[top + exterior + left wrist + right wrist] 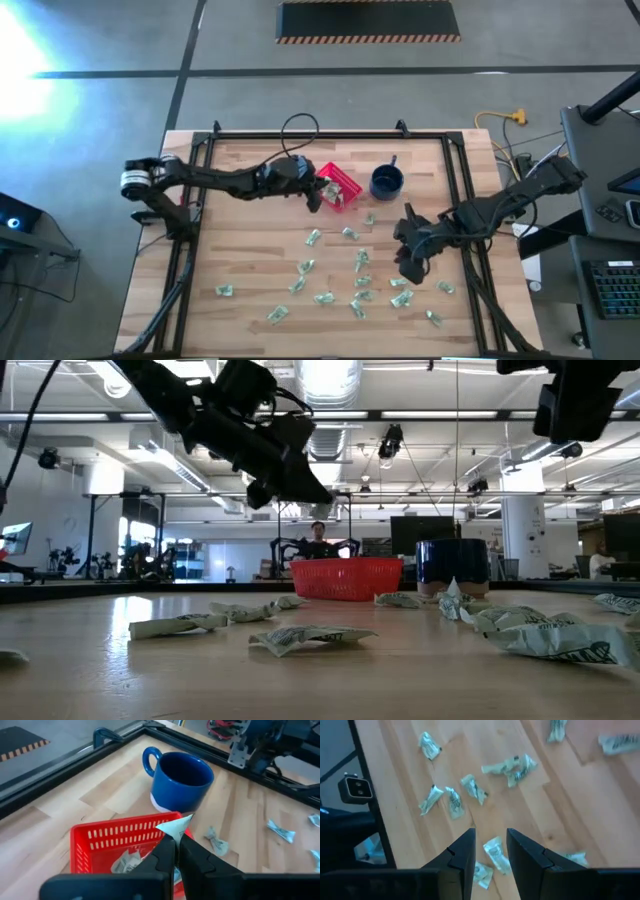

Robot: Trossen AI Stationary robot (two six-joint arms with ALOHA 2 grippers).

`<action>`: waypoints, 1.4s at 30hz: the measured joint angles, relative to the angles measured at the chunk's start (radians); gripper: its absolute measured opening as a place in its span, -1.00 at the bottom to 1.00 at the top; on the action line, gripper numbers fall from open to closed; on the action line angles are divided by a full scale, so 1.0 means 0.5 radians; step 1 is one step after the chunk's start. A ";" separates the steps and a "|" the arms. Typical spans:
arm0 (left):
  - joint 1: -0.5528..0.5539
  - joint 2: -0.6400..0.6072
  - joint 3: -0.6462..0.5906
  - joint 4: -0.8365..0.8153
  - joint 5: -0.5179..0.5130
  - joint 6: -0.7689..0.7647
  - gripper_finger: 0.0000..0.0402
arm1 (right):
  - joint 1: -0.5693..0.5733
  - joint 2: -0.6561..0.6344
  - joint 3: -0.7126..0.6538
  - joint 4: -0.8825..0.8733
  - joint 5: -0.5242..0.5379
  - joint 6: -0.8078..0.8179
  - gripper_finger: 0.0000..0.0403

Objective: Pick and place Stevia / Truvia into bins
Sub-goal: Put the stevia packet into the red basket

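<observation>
Stevia and Truvia sachets (322, 297) lay scattered across the near and middle part of the wooden table (250, 270), most of them crumpled, with a few already inside the red basket (338, 186) farther back.

We saw the right gripper (490, 851) hanging above the loose sachets on its own side of the table, fingers partly apart with nothing between them; one sachet (497, 856) showed on the wood in the gap below. To pick it well, we judged the fingers should come straight down astride that sachet, clear of its neighbours, close across its narrow width and lift only once the paper was pinched.

Farther back, we saw the left gripper (175, 851) over the near edge of the basket, fingers pressed together on a white sachet (175, 827) whose corner stuck out past the tips. We judged that release was the step in hand there: the tips should sit well inside the basket walls before opening, since paper this light could flutter out over the low rim.

Just to the right of the basket stood the blue mug (181, 781), near it but apart, which we judged worth avoiding on the way out.
</observation>
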 joint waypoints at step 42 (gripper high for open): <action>0.085 -0.395 0.369 -1.215 0.232 0.160 -0.32 | 0.334 0.063 -0.574 0.012 0.348 1.972 -0.01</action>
